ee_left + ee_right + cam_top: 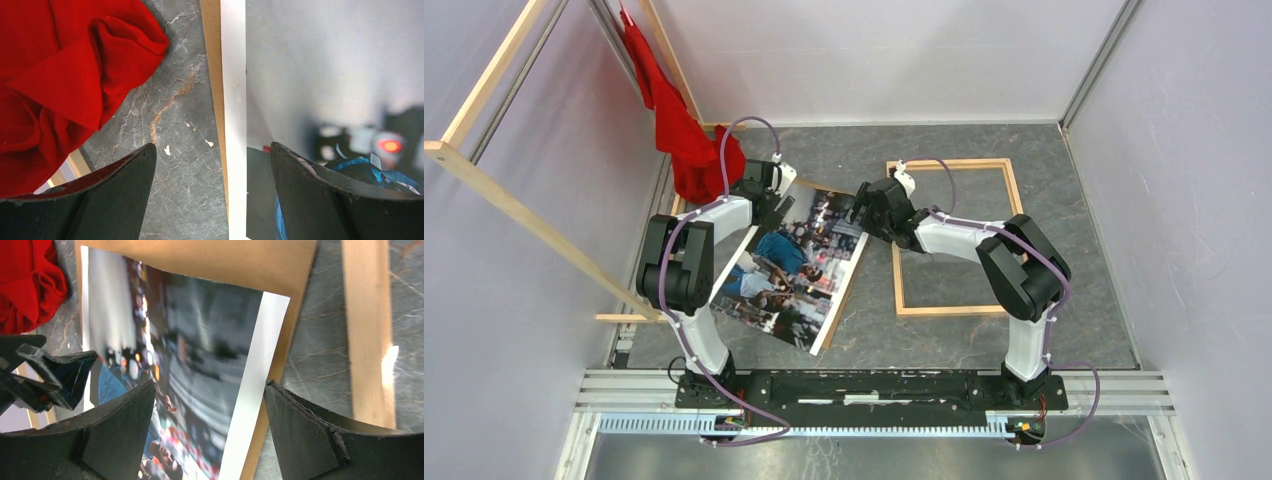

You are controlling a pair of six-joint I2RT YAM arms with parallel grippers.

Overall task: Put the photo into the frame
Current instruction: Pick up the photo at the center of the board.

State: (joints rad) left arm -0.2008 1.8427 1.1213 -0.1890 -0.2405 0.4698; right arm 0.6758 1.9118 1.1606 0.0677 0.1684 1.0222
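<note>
photo (789, 265) — face up on the brown panel (200, 260), just left of the frame (944, 310), not touching it | left gripper (212, 147) wide open astride the photo's edge (grasping nothing) | right gripper (210, 385) — likewise spread and empty, over the other side edge

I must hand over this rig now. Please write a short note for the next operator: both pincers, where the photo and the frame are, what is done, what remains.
Left pincer: open, over the photo's white border, holding nothing.
Right pincer: open, over the photo's opposite border, holding nothing.
Photo: face up on the brown panel, left of the frame and apart from it.
Frame: flat on the table, no photo inside.
Done: both pincers are at the photo.
Left: grasp the photo, carry it to the frame, lay it inside.
</note>
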